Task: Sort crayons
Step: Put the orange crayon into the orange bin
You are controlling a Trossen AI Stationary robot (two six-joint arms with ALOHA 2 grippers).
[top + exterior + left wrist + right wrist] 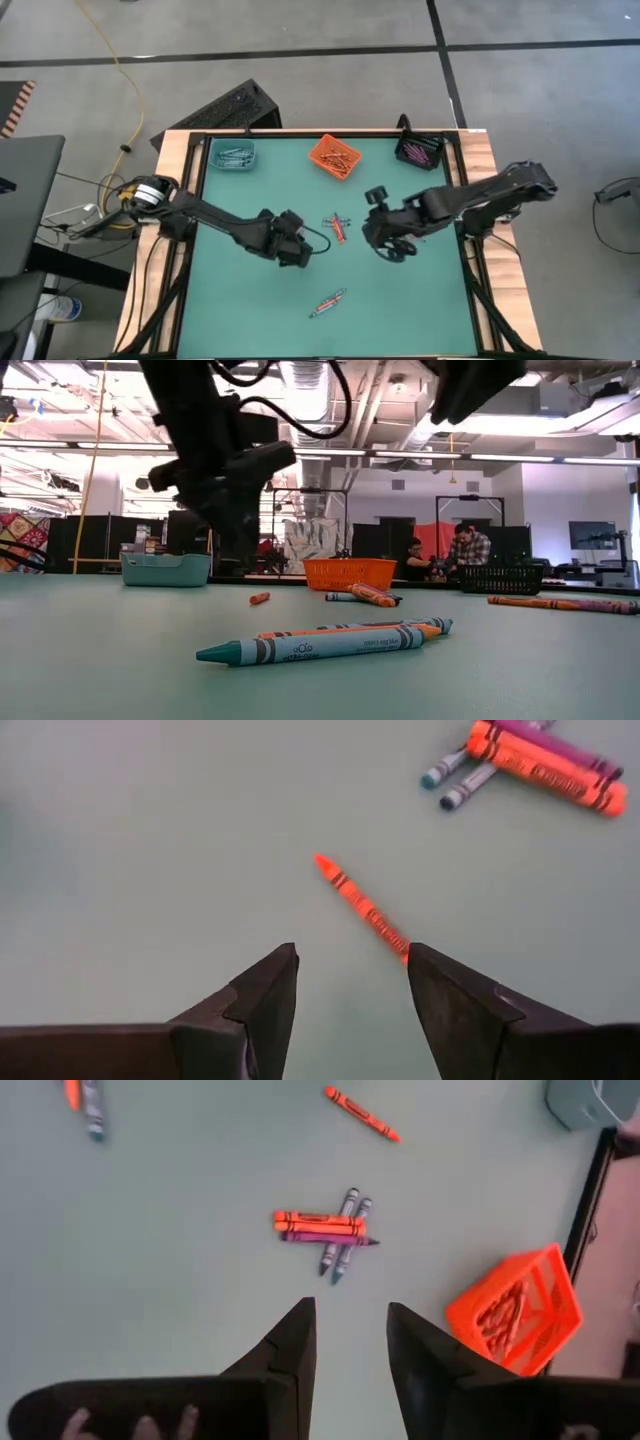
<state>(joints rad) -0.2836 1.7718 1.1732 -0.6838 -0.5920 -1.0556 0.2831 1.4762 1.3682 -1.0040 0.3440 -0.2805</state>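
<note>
A single orange crayon (362,905) lies flat on the green table just ahead of my left gripper (350,952), which stands open above the table with nothing between its fingers. Farther off lies a small heap of orange, purple and blue-grey crayons (338,226), also seen as the heap of crayons (325,1230) in the right wrist view. My right gripper (350,1305) hangs open and higher up, to the right of that heap, with nothing in it. Three more crayons (328,302), a teal, a blue-grey and an orange one, lie side by side near the table's front.
Along the far edge stand a teal bin (233,155), an orange bin (335,157) and a black bin (420,152), each holding crayons. A wooden frame (480,260) borders the table. People sit in the room behind (470,550).
</note>
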